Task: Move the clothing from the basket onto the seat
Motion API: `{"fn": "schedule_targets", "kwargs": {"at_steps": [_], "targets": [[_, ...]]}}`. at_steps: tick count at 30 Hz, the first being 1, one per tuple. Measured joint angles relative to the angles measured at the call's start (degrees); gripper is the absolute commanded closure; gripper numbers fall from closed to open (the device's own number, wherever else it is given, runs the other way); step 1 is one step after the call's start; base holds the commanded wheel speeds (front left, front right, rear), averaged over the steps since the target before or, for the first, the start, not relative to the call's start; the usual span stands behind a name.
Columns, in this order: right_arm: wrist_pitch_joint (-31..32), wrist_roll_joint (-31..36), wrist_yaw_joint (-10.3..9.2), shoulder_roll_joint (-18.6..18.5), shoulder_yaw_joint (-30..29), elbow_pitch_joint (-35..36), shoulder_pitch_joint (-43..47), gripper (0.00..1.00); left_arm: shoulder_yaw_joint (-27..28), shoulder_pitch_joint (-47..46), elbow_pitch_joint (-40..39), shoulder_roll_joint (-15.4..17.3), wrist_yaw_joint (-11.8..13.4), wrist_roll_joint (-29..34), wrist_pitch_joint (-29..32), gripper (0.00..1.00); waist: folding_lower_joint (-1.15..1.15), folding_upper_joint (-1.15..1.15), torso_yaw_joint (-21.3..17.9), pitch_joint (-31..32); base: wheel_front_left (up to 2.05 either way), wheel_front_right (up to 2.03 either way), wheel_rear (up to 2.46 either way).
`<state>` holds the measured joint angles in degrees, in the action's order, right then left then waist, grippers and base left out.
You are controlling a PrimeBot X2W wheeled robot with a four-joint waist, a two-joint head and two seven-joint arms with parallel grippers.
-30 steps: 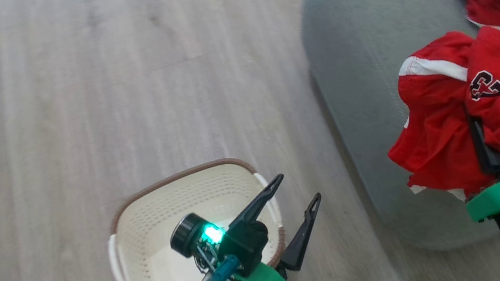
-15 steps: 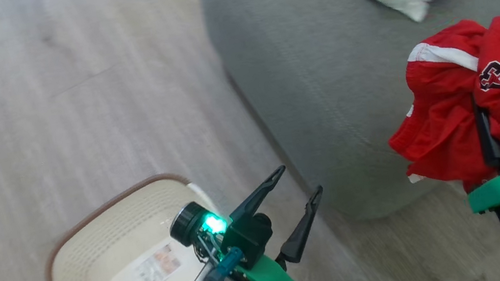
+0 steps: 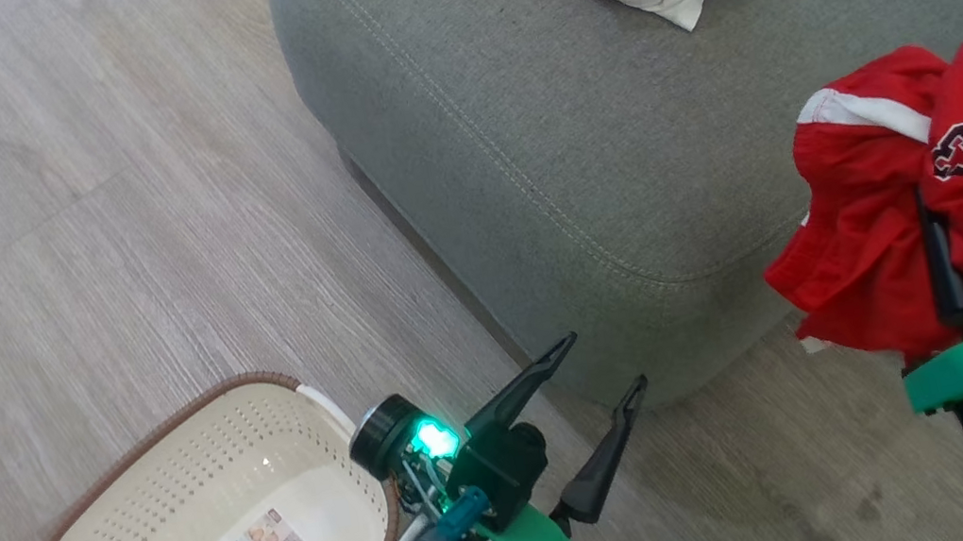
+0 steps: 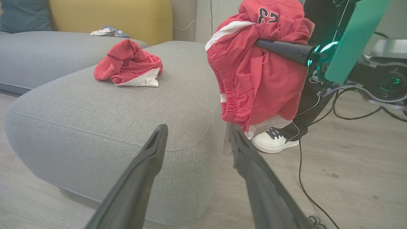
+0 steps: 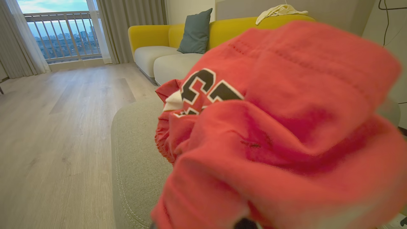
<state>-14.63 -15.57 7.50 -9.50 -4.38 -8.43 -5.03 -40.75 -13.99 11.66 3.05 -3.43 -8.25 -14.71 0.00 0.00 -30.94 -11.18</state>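
We hold the logo garment clamped in our right jaws (left jaws wide, empty); next, over the seat, release.

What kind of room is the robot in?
Most likely a living room in a home: there is a yellow sofa with a pillow, long curtains beside a balcony window, and a wood floor.

Pale wood-plank floor, yellow sofa with teal cushion, beige curtains beside bright balcony window
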Motion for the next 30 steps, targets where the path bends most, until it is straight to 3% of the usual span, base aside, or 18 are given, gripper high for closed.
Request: {"fn": "schedule_targets", "kwargs": {"at_steps": [8, 12, 21, 30], "targets": [[0.00, 0.97, 0.00, -0.01, -1.53, 0.99, -0.29, 1.00, -0.08, 0.00, 0.08, 0.03, 0.09, -0.56, 0.00, 0.00, 0.00, 0.00, -0.03, -0.22, 0.00, 0.00, 0.00], [0.00, 0.97, 0.00, -1.71, -2.18, 1.47, -2.79, 1.00, 0.09, -0.02, 0.41, 0.04, 0.10, 0.10, 0.00, 0.00, 0.00, 0.00, -0.04, -1.34, 0.00, 0.00, 0.00], [0.00, 0.42, 0.00, -7.62, -5.31, 1.81, -17.56, 1.00, 1.24, -4.33, 2.38, 0.15, -0.80, 3.46, 0.00, 0.00, 0.00, 0.00, 2.15, -7.79, 0.00, 0.00, 0.00], [-0.01, -1.65, 0.01, -12.89, -7.69, -2.90, -32.77, 1.00, 2.05, -6.37, 3.80, 1.15, -1.51, 5.76, 0.00, 0.00, 0.01, 0.00, 4.52, -15.11, 0.00, 0.00, 0.00]]}}
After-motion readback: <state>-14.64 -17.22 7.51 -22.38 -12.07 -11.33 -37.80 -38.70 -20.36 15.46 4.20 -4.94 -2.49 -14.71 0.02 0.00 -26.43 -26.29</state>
